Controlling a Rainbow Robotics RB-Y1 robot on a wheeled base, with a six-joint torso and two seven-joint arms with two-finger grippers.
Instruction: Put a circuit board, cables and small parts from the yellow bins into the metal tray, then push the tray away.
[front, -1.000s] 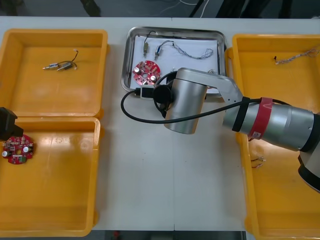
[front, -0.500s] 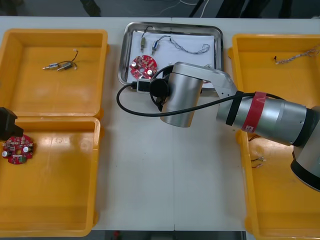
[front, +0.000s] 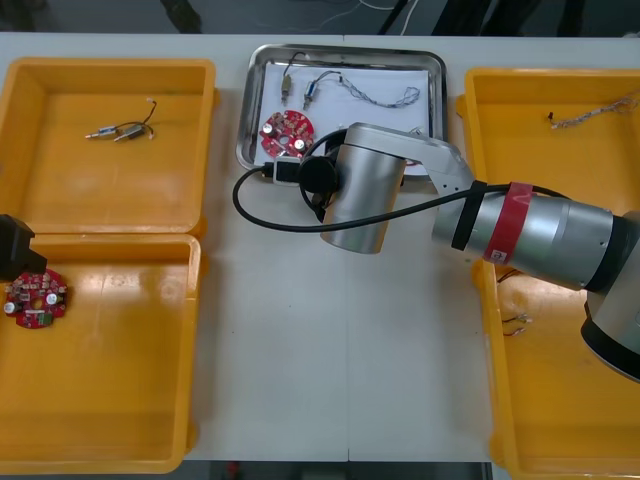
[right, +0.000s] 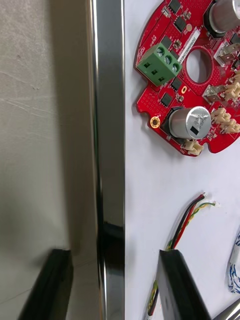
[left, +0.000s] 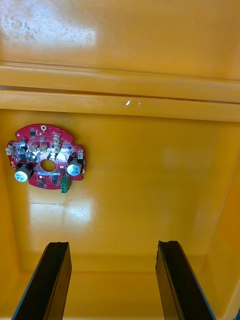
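Observation:
The metal tray (front: 341, 50), white inside, lies at the far middle of the table. It holds a round red circuit board (front: 284, 135), a twisted cable (front: 378, 97) and small metal parts (front: 300, 92). My right arm (front: 362, 200) reaches over the tray's near edge. In the right wrist view the right gripper (right: 117, 285) is open, straddling the tray rim (right: 110, 125): one finger over the table, one inside beside a red and yellow cable (right: 187, 220), with the board (right: 200, 75) beyond. My left gripper (left: 112, 280) hangs open over the left near bin (left: 150, 200), short of a second board (left: 47, 162).
The left far bin (front: 110, 66) holds small metal parts with a black cable (front: 122, 130). A second board (front: 35, 298) lies in the left near bin (front: 110, 400). The right bins (front: 560, 220) hold a twisted cable (front: 592, 113) and a red and yellow cable (front: 516, 322).
The tray has slid away from me toward the table's far edge, with the right arm following it; over the last half second both stayed still. The left arm has not moved.

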